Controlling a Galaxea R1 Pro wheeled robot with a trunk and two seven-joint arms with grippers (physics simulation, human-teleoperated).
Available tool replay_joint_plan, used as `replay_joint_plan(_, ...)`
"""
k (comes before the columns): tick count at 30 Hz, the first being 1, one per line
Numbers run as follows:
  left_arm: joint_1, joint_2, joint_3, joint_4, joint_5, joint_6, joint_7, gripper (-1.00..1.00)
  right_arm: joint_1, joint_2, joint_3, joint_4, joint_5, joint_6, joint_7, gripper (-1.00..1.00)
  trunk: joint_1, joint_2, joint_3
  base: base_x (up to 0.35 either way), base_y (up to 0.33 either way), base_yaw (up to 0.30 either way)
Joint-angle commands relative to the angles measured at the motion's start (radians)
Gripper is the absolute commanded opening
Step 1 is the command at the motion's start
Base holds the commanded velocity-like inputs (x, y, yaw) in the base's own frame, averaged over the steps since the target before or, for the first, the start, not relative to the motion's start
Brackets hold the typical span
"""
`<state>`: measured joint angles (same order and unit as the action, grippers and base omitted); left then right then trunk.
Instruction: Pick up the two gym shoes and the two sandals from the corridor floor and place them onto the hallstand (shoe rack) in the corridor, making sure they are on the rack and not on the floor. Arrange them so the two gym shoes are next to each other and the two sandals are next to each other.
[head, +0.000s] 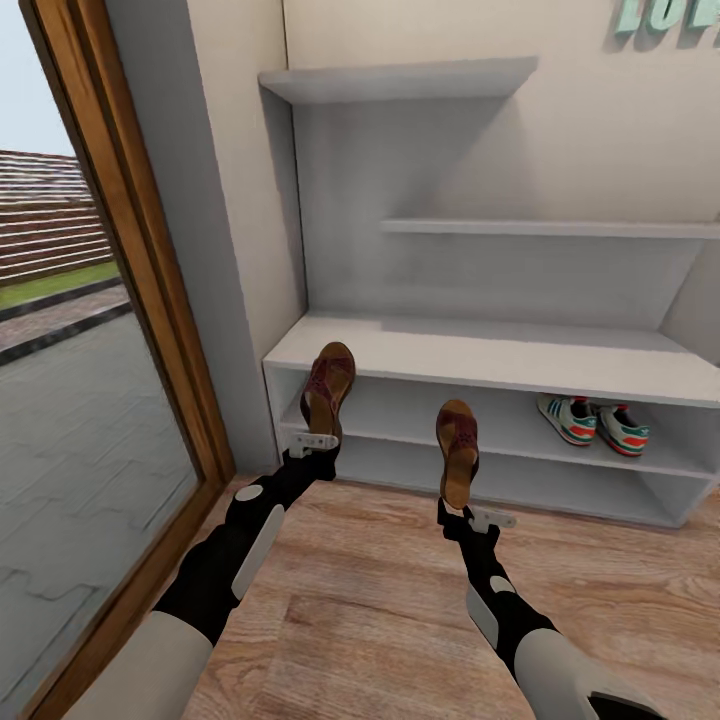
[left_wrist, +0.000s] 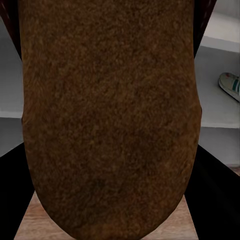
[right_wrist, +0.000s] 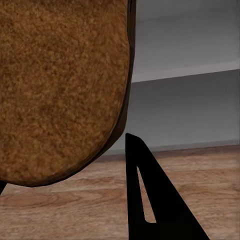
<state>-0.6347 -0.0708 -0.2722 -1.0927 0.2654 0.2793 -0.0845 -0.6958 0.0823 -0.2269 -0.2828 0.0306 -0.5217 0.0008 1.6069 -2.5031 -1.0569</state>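
Fingers of both grippers, left gripper (head: 312, 440) and right gripper (head: 477, 518), clamp one sandal each, left sandal (head: 328, 389) and right sandal (head: 458, 448); placing comes next, onto the hallstand (head: 480, 355) at twelve o'clock, side by side.

Both arms are reaching forward and slightly downward from the bottom of the head view, roughly parallel, black forearms with white panels. The left gripper (head: 314, 437) is sitting farther forward and higher than the right one, its jaws closing on the heel end of a sandal (head: 327, 385) that is pointing upward. The right gripper (head: 478, 516) is clamping the heel of the other sandal (head: 458, 448) the same way, held upright. In the right wrist view one dark finger (right_wrist: 150, 200) is showing beside the tan sole (right_wrist: 60, 90).
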Motion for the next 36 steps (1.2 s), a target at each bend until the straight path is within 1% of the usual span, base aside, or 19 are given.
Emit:
replay_joint_plan(1,0.000,0.000,0.001,-0.001,0.008,0.006,-0.001,-1.00,-0.001,0.001,-0.004,0.001,0.003,-0.003,0.001,-1.00,0.000,0.000,-0.001,0.000,0.000,-0.003)
replay_joint_plan(8,0.000,0.000,0.001,-0.001,0.008,0.006,-0.001,-1.00,-0.001,0.001,-0.004,-0.001,0.003,-0.003,0.001,-1.00,0.000,0.000,-0.001,-0.003,0.003,0.000)
replay_joint_plan(15,0.000,0.000,0.001,-0.001,0.008,0.006,-0.001,-1.00,-0.001,0.001,-0.004,-0.001,0.003,-0.003,0.001,-1.00,0.000,0.000,-0.001,-0.063,0.078,0.000)
replay_joint_plan(19,0.000,0.000,0.001,-0.001,0.008,0.006,-0.001,-1.00,-0.001,0.001,-0.005,0.000,0.003,-0.003,0.001,-1.00,0.000,0.000,-0.001,-0.005,0.017,-0.148)
replay_joint_plan(23,0.000,0.000,0.001,-0.001,0.008,0.006,-0.001,-1.00,-0.001,0.001,-0.005,0.002,0.003,-0.003,0.001,-1.00,0.000,0.000,-0.001,0.000,0.232,-0.240)
replay_joint_plan(27,0.000,0.000,0.001,-0.001,0.008,0.005,-0.001,-1.00,-0.001,0.001,-0.005,0.002,0.003,-0.003,0.001,-1.00,0.000,0.000,-0.001,0.000,0.256,-0.071)
replay_joint_plan(36,0.000,0.000,0.001,-0.001,0.008,0.005,-0.001,-1.00,-0.001,0.001,-0.005,0.000,0.003,-0.003,0.001,-1.00,0.000,0.000,-0.001,0.000,0.029,-0.004)
